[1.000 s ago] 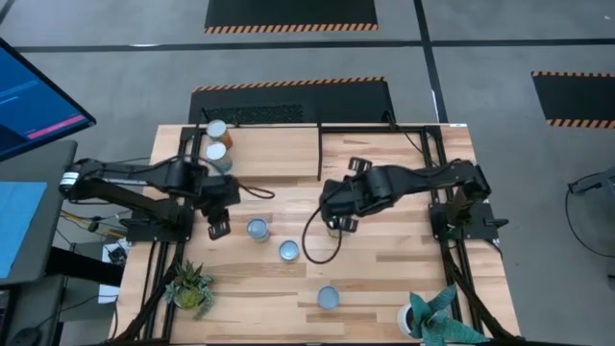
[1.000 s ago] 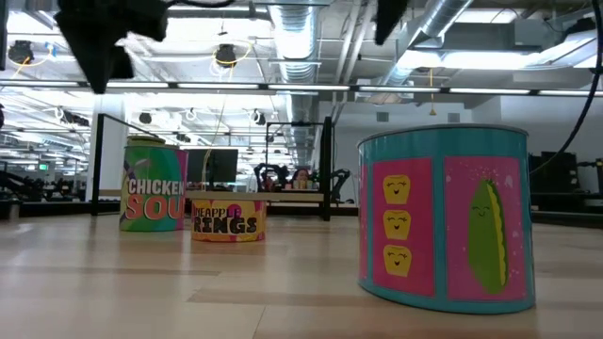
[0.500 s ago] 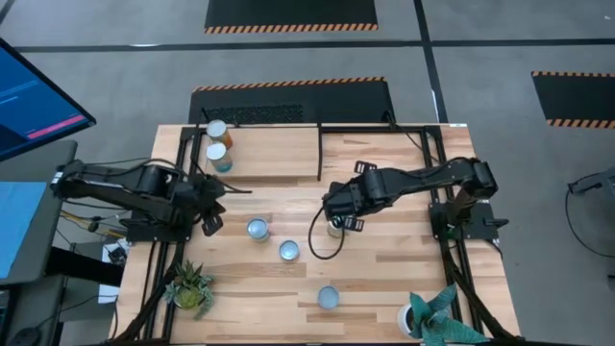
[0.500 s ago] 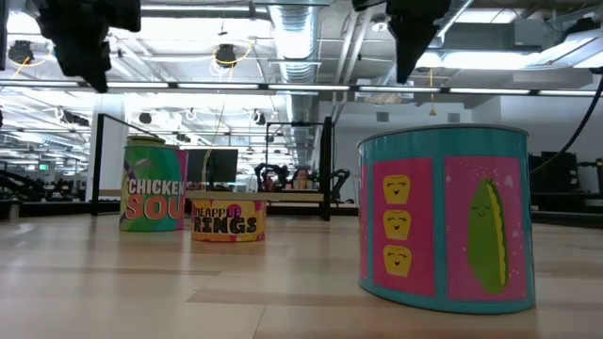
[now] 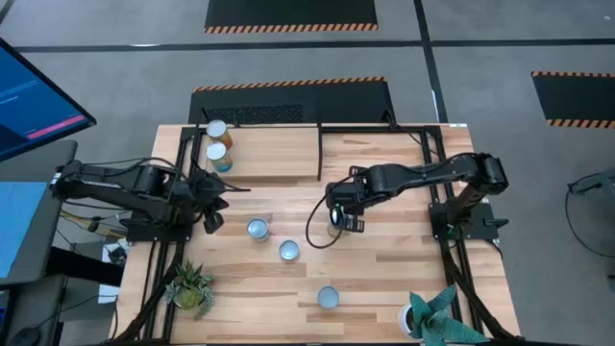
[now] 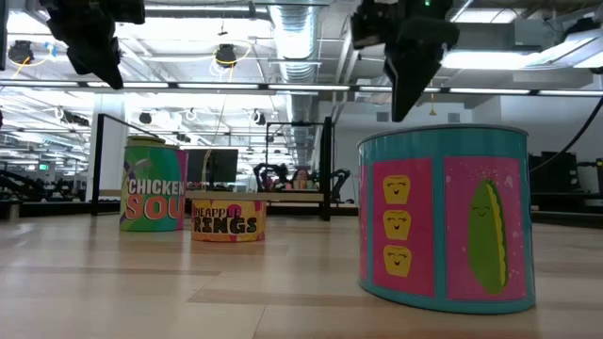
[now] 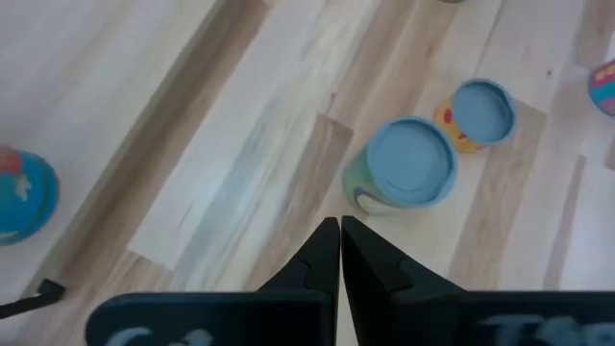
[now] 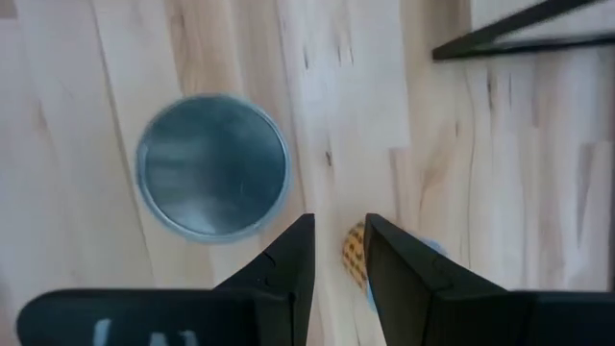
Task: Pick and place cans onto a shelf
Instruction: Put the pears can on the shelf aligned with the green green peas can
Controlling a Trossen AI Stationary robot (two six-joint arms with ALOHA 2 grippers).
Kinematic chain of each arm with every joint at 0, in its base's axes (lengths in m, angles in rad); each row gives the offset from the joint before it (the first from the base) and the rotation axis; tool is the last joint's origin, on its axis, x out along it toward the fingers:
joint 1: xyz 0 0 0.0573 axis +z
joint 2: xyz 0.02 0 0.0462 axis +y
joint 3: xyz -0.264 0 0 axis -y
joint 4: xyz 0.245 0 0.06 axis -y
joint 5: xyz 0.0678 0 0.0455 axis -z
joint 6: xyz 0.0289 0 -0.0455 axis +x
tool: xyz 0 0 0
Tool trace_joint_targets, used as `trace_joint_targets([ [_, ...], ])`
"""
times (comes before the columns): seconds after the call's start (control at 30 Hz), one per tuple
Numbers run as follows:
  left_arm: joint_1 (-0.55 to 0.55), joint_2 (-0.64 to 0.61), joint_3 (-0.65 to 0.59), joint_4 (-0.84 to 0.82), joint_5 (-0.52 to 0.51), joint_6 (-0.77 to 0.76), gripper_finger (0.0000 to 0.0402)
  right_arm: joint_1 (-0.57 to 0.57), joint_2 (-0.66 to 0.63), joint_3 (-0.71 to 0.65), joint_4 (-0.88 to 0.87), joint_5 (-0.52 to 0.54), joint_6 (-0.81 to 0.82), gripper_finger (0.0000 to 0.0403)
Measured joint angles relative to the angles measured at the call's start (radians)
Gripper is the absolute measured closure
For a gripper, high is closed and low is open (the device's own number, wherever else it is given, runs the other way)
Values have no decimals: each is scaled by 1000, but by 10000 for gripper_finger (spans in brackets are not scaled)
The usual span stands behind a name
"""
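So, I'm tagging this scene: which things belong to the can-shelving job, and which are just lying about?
Job: loose cans, shelved cans, shelf.
Lying about: left plant, right plant, monitor.

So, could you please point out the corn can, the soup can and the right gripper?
corn can (image 6: 443, 218), low view, label front.
soup can (image 6: 153, 186), low view, label front.
right gripper (image 8: 338, 252), right wrist view, gap between open fingertips.
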Motion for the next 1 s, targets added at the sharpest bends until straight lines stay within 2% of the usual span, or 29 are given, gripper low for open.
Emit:
trace_joint_targets([
  [0.23, -1, -37, -82, 37, 3, -37, 400, -19, 6, -7, 49, -19, -7, 287],
  [0.4, -12, -69, -129, 93, 10, -80, 400, -36, 6, -6, 127, -40, -71, 287],
  [0.6, -86, -106, -130, 107, -7, -124, 400, -91, 6, -6, 124, -126, -132, 287],
  [0.77, -155, -126, -130, 107, -30, -186, 400, -126, 11, -5, 123, -251, -119, 287],
  [1.0, -242, -125, -130, 103, -101, -267, 400, -142, 85, -5, 168, -276, -89, 274],
])
